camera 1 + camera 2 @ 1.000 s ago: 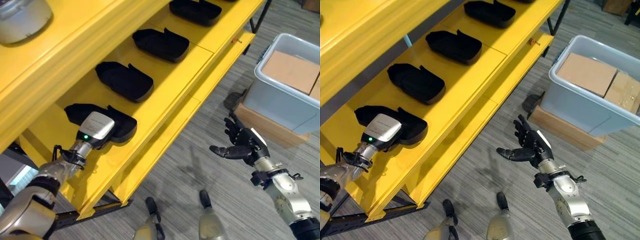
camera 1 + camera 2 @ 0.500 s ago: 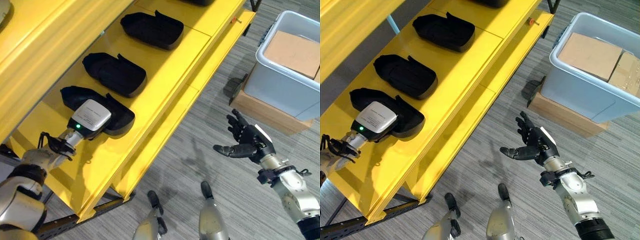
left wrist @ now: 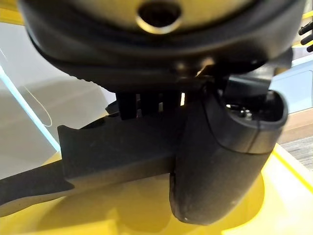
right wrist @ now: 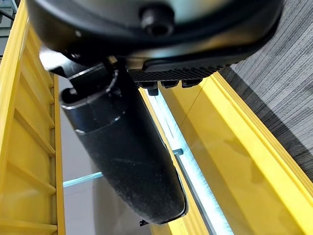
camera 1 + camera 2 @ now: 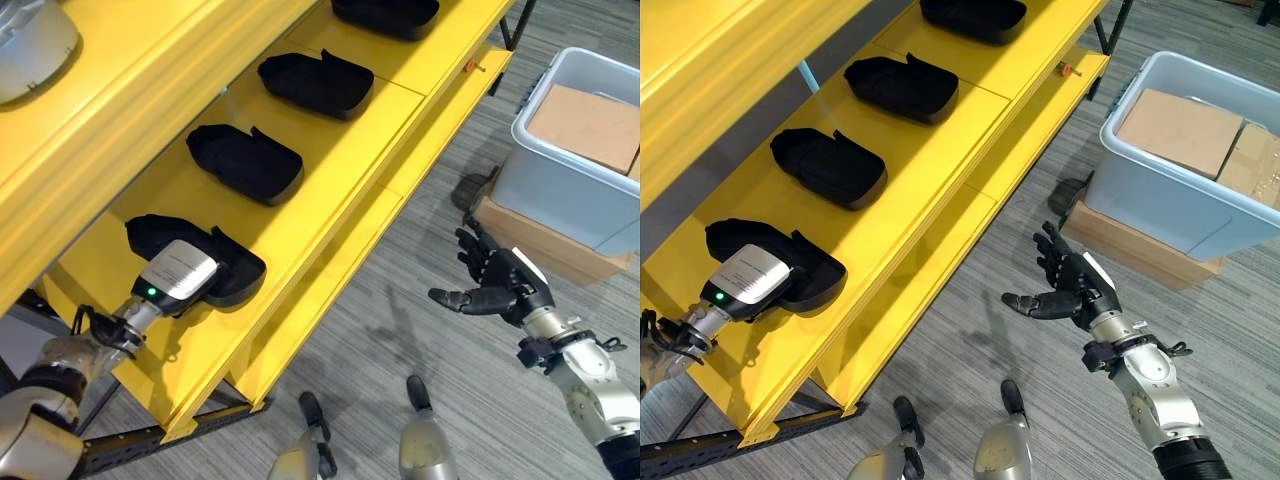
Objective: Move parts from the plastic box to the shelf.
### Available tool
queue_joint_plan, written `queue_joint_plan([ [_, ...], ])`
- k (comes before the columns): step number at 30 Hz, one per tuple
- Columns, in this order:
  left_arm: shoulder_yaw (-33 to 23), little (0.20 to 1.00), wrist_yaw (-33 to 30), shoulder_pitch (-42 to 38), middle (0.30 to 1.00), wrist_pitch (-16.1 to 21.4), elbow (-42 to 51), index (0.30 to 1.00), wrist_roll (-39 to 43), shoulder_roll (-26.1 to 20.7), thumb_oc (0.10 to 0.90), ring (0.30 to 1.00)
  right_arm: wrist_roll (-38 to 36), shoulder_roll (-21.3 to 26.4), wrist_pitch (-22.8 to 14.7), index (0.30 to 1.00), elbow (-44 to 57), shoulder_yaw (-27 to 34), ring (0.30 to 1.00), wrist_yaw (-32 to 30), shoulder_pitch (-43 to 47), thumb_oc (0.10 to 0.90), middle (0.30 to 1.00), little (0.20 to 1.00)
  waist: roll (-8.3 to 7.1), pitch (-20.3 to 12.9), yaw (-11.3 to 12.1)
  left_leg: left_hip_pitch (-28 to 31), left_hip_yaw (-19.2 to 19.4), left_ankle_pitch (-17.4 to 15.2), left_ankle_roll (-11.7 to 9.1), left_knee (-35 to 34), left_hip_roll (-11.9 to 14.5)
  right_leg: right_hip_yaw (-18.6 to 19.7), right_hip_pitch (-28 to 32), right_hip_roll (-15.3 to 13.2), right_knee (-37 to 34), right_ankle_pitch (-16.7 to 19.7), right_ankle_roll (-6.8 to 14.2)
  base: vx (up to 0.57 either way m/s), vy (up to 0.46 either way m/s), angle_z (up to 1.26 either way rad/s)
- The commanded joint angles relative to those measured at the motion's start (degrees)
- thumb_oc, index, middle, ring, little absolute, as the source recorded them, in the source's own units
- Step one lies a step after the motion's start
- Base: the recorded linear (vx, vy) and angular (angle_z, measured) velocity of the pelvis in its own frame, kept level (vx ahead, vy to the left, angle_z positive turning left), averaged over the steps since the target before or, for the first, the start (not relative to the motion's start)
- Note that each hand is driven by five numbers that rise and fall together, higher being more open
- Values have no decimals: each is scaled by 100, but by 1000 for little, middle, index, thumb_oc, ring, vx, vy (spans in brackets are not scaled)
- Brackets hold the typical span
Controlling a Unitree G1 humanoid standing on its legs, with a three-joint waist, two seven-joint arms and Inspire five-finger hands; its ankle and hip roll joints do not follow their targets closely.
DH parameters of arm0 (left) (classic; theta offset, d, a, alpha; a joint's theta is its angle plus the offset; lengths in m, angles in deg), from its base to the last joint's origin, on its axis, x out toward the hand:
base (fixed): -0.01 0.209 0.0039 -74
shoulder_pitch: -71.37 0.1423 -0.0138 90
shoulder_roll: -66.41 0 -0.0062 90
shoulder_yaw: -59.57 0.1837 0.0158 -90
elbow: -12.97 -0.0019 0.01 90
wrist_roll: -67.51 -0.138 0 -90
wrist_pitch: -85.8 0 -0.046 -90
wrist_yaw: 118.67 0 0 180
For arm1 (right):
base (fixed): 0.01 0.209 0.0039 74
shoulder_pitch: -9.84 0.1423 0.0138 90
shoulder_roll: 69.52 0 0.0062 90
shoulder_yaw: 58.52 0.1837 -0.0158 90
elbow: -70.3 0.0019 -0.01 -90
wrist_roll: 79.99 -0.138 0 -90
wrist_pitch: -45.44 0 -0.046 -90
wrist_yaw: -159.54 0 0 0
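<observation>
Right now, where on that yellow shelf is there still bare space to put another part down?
The yellow shelf is bare along its front strip, between the row of black trays and the front edge. Narrow bare gaps lie between neighbouring trays. It is crowded at the nearest tray, where the left hand sits. The right hand hangs open over the floor.

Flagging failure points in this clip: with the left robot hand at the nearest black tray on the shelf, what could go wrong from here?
The left robot hand overlaps the nearest black tray close to the yellow shelf's front edge; pulling back might drag the tray off. Its fingers are hidden, so any grip is unconfirmed. The right robot hand hangs open over the floor, away from the plastic box.
</observation>
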Motion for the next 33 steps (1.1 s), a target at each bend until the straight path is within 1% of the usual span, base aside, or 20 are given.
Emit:
queue_joint_plan([
  [1, 486, 300, 629, 669, 300, -116, -875, 300, -1012, 19, 400, 300, -76, 40, -466, 1000, 613, 518, 1000, -63, 469, 900, 1000, 1000, -299, -189, 88, -224, -56, -1029, 133, 1258, 99, -123, -716, 96, 668, -109, -168, -38, 25, 0],
  [6, 442, 300, 634, 668, 300, -387, -965, 300, -1259, -128, 400, 300, -124, 171, -479, 1000, 608, 509, 1000, -119, 537, 900, 1000, 1000, -299, -111, 73, -277, -30, -1044, 128, 1315, 107, -110, -777, 90, 690, -95, -166, -26, 27, 0],
  [13, 549, 300, 778, 378, 300, -360, -1040, 300, -1198, -184, 400, 300, -136, 195, -440, 1000, 627, 493, 1000, -115, 683, 900, 1000, 1000, -311, 0, 31, -386, -1, -1080, 138, 1428, 100, -85, -890, 89, 771, -94, -185, -28, 20, -2],
  [16, 605, 300, 1171, 312, 300, -376, -1033, 300, -947, -145, 400, 300, -97, 139, -435, 1000, 661, 501, 1000, -137, 680, 900, 1000, 1000, -330, 18, 32, -417, 12, -1100, 146, 1467, 101, -98, -901, 91, 774, -95, -190, -13, -4, 1],
  [17, 618, 300, 1255, 348, 300, -288, -1056, 300, -891, -124, 400, 300, -100, 141, -433, 1000, 676, 500, 1000, -144, 670, 900, 1000, 1000, -337, 18, 33, -419, 16, -1106, 148, 1480, 104, -103, -900, 94, 778, -99, -193, 0, 0, 0],
  [18, 631, 635, 1277, 381, 635, -254, -1053, 635, -909, -100, 639, 635, -110, 138, -416, 1000, 696, 507, 1000, -142, 664, 900, 1000, 1000, -344, 14, 32, -421, 14, -1111, 152, 1490, 104, -102, -903, 98, 783, -99, -199, 0, 0, 0],
  [19, 638, 1000, 1194, 424, 1000, -210, -1034, 1000, -994, -69, 900, 1000, -126, 132, -416, 1000, 694, 513, 1000, -121, 648, 900, 1000, 1000, -352, 5, 37, -418, 16, -1121, 155, 1508, 109, -108, -897, 103, 793, -110, -199, 0, 0, 0],
  [21, 634, 1000, 1065, 458, 1000, -138, -1014, 1000, -1076, -54, 900, 1000, -117, 118, -403, 1000, 710, 514, 1000, -117, 641, 900, 1000, 1000, -353, -5, 42, -409, 16, -1128, 157, 1510, 108, -109, -883, 109, 789, -118, -202, 0, 0, 0],
  [23, 664, 1000, 1166, 437, 1000, -134, -989, 1000, -960, -65, 900, 1000, -114, 128, -374, 1000, 735, 505, 1000, -142, 640, 900, 1000, 1000, -351, -12, 44, -398, 20, -1129, 158, 1505, 111, -116, -878, 111, 794, -122, -202, 0, 0, 0],
  [29, 660, 1000, 1505, 463, 1000, -78, -878, 1000, -558, -58, 900, 1000, -73, 47, -460, 1000, 729, 494, 1000, -154, 559, 900, 1000, 1000, -345, -22, 89, -391, -11, -1130, 161, 1496, 103, -151, -867, 119, 808, -139, -206, 0, 0, 0],
  [33, 632, 1000, 1530, 526, 1000, -63, -840, 1000, -601, -33, 900, 1000, -88, 26, -444, 1000, 726, 468, 1000, -198, 571, 900, 1000, 1000, -340, -37, 122, -373, -28, -1120, 158, 1470, 102, -179, -844, 122, 802, -149, -209, -1, -5, 1],
])
